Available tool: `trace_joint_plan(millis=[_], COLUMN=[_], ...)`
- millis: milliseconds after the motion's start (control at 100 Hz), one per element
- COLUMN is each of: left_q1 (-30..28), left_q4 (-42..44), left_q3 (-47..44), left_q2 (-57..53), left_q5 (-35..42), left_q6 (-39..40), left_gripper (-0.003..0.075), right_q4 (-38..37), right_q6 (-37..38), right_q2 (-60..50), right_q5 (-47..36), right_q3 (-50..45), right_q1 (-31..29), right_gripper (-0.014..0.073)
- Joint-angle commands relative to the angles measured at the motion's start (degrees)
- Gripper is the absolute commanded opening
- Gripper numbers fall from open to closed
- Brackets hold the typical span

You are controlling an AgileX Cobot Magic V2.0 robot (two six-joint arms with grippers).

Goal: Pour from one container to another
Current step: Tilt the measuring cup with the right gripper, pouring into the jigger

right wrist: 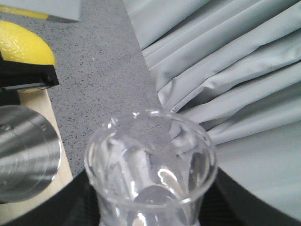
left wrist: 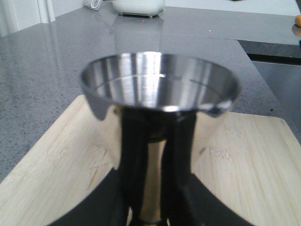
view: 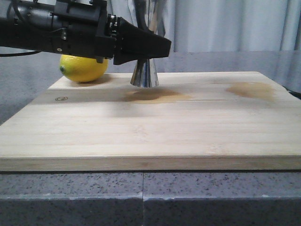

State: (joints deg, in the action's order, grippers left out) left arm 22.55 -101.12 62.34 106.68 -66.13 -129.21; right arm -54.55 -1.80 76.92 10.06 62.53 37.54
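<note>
Between your left tool's (view: 162,46) black fingers (left wrist: 181,155) sits the steel jigger (view: 144,75), clamped at its narrow waist; its flared base stands upright on the wooden board (view: 155,132), toward the back edge. From the left wrist camera you look straight at the jigger's upper cup (left wrist: 160,84), shiny inside, with the dark fingers running up either side of the gold-tinted waist below it. Your left arm comes in from the left, level over the board.

The glass beaker (right wrist: 150,165) shows only in the right wrist camera: you see down into its open mouth, clear, with black tool parts either side at its base, so your right tool (right wrist: 150,214) appears closed on it, though the contact is not clearly visible. The beaker hangs close beside the jigger's rim (right wrist: 28,155) and off the board's edge, above the speckled grey worktop (right wrist: 103,70). Water level inside cannot be told.

A lemon (view: 83,68) lies on the board's back left corner, just behind the left tool. Two brownish stains (view: 157,96) mark the board, one right by the jigger's base. Grey curtain (right wrist: 225,70) hangs behind the worktop.
</note>
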Motion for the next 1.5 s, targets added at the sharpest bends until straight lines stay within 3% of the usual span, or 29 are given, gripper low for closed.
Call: trace_joint_plan(millis=[0, 770, 1490], left_q1=[0.6, 0.6, 0.6], left_q4=[-5.0, -5.0, -5.0], left_q3=[1.6, 1.6, 1.6], left_q2=[-3.1, -3.1, -3.1], left_q5=[-6.0, -6.0, -6.0], left_q6=[0.0, 0.0, 0.0], left_gripper=[0.0062, 0.0062, 0.0062], right_q4=[-2.1, -11.6, -13.3], right_q6=[-0.2, -0.2, -0.2], right_q2=[-1.5, -1.5, -1.5], right_q5=[-2.7, -2.8, -5.1], right_q3=[2.1, 2.1, 2.1], right_q1=[-0.1, -0.1, -0.1], right_gripper=[0.0335, 0.0335, 0.0335])
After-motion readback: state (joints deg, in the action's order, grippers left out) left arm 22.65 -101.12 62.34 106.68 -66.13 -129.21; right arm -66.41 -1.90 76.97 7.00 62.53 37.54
